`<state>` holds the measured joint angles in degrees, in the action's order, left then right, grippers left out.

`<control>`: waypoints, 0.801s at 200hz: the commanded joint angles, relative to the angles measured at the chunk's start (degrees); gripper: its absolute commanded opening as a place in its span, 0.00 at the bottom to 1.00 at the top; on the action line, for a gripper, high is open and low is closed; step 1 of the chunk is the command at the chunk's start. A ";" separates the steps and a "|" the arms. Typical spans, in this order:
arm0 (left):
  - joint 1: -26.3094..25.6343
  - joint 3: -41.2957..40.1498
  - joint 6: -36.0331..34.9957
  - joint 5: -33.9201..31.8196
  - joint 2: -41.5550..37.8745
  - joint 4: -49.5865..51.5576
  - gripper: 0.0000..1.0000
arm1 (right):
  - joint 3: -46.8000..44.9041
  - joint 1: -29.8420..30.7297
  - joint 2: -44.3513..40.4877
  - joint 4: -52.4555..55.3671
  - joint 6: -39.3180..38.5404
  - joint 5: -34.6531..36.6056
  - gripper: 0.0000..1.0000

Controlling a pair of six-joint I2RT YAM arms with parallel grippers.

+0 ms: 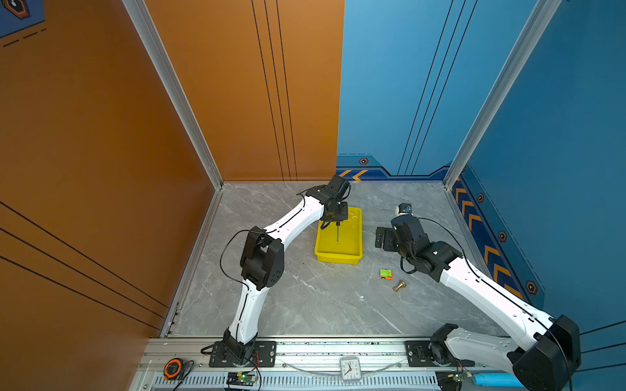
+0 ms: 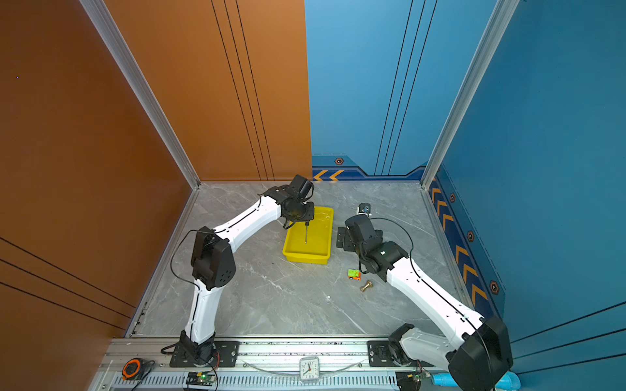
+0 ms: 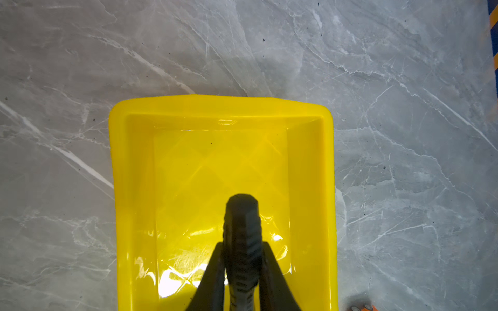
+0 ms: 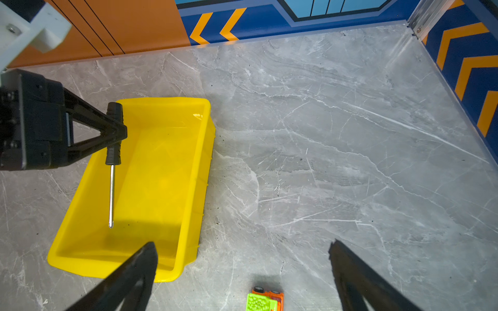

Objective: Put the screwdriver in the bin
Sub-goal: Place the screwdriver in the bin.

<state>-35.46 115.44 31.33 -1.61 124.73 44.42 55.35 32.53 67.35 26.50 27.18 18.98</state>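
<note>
The screwdriver (image 4: 111,188) is held in the left gripper (image 4: 120,132). Its two fingers are pinched shut on the black ribbed handle about midway along. The butt sticks out on one side of the jaws and the thin silver shaft on the other. Directly beneath the fingertips lies the bin (image 4: 205,140), and the whole screwdriver sits inside its outline, lined up with the long sides. I cannot tell whether the tip hovers just above the yellow floor or touches it.

To my eye the step in hand is the release. Done well, that means sinking a little if any height is left, so the shaft does not bounce. The fingers then part cleanly and lift straight up off the handle without dragging it along. There is yellow floor showing on either side of the shaft, so no sideways correction looks needed.

Around the gripper there is room to move. The rim is low, and the table (image 4: 336,140) past the bin's far long wall is open marble. The right gripper (image 4: 242,249) waits beyond the bin's right long side, fingers spread wide and holding nothing. The toy car (image 4: 265,300) sits beside it, well apart from the drop.
</note>
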 commanded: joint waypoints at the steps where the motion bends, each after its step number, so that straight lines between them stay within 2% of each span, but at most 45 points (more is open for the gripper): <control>1: -0.53 1.61 1.06 -0.30 1.32 1.06 0.00 | 1.78 -0.43 1.17 -0.44 -0.71 -1.53 1.00; 160: -1.36 4.32 2.00 -2.08 10.66 0.96 0.00 | 1.70 -0.89 1.54 -0.84 -1.31 -1.08 1.00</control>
<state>-36.45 117.51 32.80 -2.28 134.04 44.45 55.35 31.90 68.79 26.33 26.79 17.96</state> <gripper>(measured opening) 0.204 0.999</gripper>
